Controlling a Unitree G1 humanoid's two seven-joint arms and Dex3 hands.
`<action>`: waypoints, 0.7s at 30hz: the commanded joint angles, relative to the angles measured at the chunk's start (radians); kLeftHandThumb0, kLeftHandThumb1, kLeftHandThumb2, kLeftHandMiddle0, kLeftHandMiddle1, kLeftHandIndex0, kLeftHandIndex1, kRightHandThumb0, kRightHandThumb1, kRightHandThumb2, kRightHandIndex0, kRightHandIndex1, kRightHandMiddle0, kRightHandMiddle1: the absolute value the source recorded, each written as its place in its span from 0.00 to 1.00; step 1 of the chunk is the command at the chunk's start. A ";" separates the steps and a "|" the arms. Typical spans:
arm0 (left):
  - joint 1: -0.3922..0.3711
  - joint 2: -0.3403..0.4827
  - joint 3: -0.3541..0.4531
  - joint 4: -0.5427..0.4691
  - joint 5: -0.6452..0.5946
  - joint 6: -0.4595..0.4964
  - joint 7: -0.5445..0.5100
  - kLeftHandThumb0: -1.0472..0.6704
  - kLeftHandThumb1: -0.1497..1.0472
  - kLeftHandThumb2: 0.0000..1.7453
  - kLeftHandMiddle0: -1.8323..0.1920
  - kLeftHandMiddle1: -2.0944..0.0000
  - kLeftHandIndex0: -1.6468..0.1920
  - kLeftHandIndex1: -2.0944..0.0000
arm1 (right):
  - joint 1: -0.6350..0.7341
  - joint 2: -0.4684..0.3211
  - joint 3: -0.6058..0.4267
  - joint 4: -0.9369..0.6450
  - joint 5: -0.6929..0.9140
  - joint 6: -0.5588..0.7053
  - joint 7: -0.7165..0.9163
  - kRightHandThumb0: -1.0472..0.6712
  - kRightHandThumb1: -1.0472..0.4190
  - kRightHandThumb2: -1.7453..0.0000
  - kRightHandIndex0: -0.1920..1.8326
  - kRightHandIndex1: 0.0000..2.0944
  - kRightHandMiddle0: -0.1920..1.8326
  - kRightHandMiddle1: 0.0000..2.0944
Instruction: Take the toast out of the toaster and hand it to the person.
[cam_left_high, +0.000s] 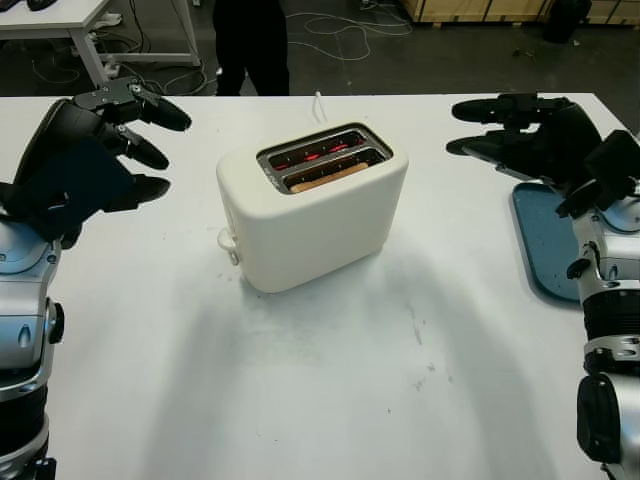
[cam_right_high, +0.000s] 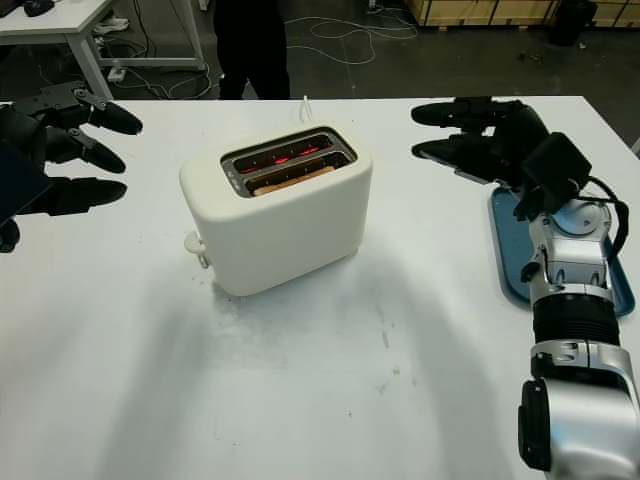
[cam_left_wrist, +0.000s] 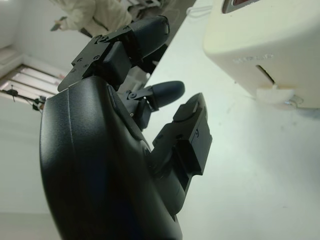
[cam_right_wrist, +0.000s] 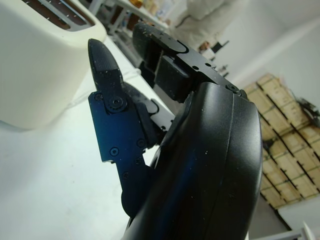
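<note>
Two slots on top of the cream toaster (cam_left_high: 312, 205), sitting mid-table on the white table (cam_left_high: 300, 400), lever (cam_left_high: 228, 243) facing near-left. Toast (cam_left_high: 328, 177) down in the nearer slot, just the brown top edge showing (far slot glowing red). Left hand (cam_left_high: 85, 160) up in the air, left of the toaster and well apart from it, holding nothing, fingers extended toward it. Right hand (cam_left_high: 525, 135) far right, also empty, hovering over the far end of a blue tray (cam_left_high: 545, 240). Person (cam_left_high: 252, 45) in dark trousers standing past the far edge.

Right eye: same layout, right hand (cam_right_high: 480, 135) pointing left toward the toaster (cam_right_high: 275, 215).

Left wrist: black fingers (cam_left_wrist: 150, 35) uncurled, toaster lever side (cam_left_wrist: 272, 50) beyond.

Right wrist: fingers (cam_right_wrist: 107, 75) straight, gripping nothing, toaster (cam_right_wrist: 40, 55) beyond.
</note>
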 joint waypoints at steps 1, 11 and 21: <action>-0.002 0.003 0.001 -0.003 0.004 -0.005 0.004 0.91 0.89 0.08 0.66 0.38 0.64 0.52 | -0.005 -0.003 0.004 -0.010 0.000 0.012 -0.002 0.36 0.14 1.00 0.62 0.00 0.56 0.00; -0.001 -0.005 0.003 -0.007 0.000 0.003 0.008 0.92 0.89 0.10 0.67 0.38 0.64 0.52 | -0.004 -0.004 0.004 -0.019 0.000 0.027 -0.006 0.35 0.14 1.00 0.62 0.00 0.55 0.00; 0.001 -0.005 0.005 -0.002 -0.001 -0.008 0.007 0.92 0.89 0.09 0.67 0.37 0.64 0.51 | -0.006 -0.001 0.002 -0.019 0.004 0.026 -0.002 0.36 0.14 1.00 0.62 0.00 0.56 0.00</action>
